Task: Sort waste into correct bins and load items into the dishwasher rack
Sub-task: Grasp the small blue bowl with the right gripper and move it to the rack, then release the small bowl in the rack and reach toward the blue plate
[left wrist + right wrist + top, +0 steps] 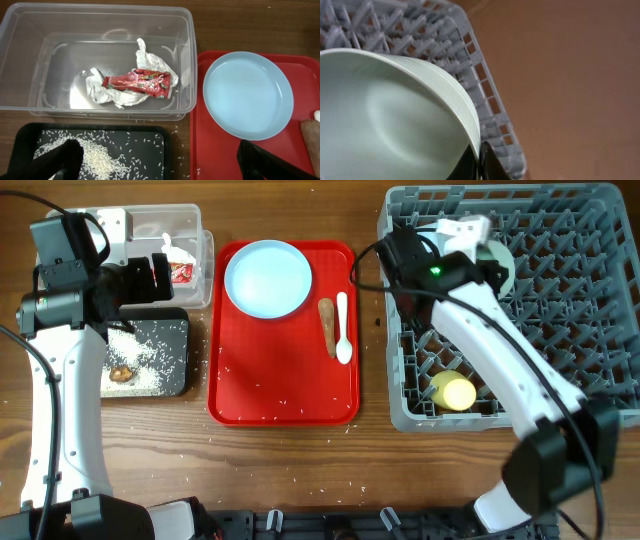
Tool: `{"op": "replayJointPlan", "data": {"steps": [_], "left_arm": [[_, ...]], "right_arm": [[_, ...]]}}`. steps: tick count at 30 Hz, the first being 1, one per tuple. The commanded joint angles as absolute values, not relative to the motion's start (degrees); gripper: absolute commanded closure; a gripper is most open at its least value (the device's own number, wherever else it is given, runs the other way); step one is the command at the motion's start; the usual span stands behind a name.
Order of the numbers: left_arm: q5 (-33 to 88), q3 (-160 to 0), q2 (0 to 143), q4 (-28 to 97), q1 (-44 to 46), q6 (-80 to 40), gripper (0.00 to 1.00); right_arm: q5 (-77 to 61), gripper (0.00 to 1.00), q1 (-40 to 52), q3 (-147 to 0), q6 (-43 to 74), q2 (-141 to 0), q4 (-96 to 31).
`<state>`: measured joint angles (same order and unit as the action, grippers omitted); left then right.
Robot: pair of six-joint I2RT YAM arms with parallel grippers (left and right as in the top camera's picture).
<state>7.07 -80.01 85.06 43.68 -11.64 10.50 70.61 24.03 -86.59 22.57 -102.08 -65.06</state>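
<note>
Right end effector [479, 165]: clamped on the rim of the green bowl [395, 115], one finger on each side of the wall. The bowl is tilted over the rack [580, 330], at about 11 o'clock in it. Cup [457, 393] lies in the rack's 7 o'clock corner. The rack is at 3 o'clock on the counter [300, 470].

Left end effector [160, 165]: spread wide with nothing between the fingers. It hovers over the seam between the tub [30, 30] and the black tray [30, 131], at 9–10 o'clock on the counter.

- Tub: wrapper [140, 82] lies on the tissue [150, 57]. The wrapper has print, but it's too small to read.
- Black tray, at the tub's 6 o'clock: rice [95, 155] in a heap plus scattered grains, and the lump [121, 373] on its 9 o'clock side.
- Red tray [205, 145], centre of the counter: plate [247, 95] at 12 o'clock. Stick [327, 325] and spoon [343, 330] lie side by side at 2–3 o'clock.
- Stray rice grains are on the red tray and on the counter around it.

No other labels or markings are legible.
</note>
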Motion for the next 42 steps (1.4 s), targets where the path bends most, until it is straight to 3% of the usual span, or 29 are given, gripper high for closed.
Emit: {"op": "replayJointPlan", "data": {"steps": [1,5,12,23,24,28,30,35,41,42], "left_arm": [[6.9,-81.1,84.0,43.7,-11.7,11.8,0.00],[7.0,-81.1,84.0,43.7,-11.7,11.8,0.00],[7.0,-81.1,84.0,43.7,-11.7,11.8,0.00],[7.0,-81.1,84.0,43.7,-11.7,11.8,0.00],[7.0,-81.1,84.0,43.7,-11.7,11.8,0.00],[7.0,-81.1,84.0,43.7,-11.7,11.8,0.00],[6.9,-81.1,84.0,43.7,-11.7,11.8,0.00],[7.0,-81.1,84.0,43.7,-11.7,11.8,0.00],[7.0,-81.1,84.0,43.7,-11.7,11.8,0.00],[7.0,-81.1,84.0,43.7,-11.7,11.8,0.00]], "right_arm": [[75.2,0.96,22.7,-86.3,11.0,-107.8,-63.9],[77.4,0.96,21.1,-85.7,10.4,-111.3,-61.2],[63.3,0.96,22.1,-85.7,1.5,-112.0,-57.7],[48.4,0.95,25.0,-85.8,1.5,-112.0,-64.9],[46.9,0.84,25.5,-85.8,1.5,-112.0,-65.2],[44.0,0.76,27.0,-85.8,1.4,-112.0,-65.3],[42.0,0.67,27.7,-85.8,1.4,-112.0,-64.4],[37.2,0.38,28.0,-86.8,1.4,-112.0,-64.1],[36.9,0.00,27.9,-98.7,-0.7,-110.0,-67.2],[35.0,0.00,27.9,-101.3,-0.7,-109.1,-67.8]]}}
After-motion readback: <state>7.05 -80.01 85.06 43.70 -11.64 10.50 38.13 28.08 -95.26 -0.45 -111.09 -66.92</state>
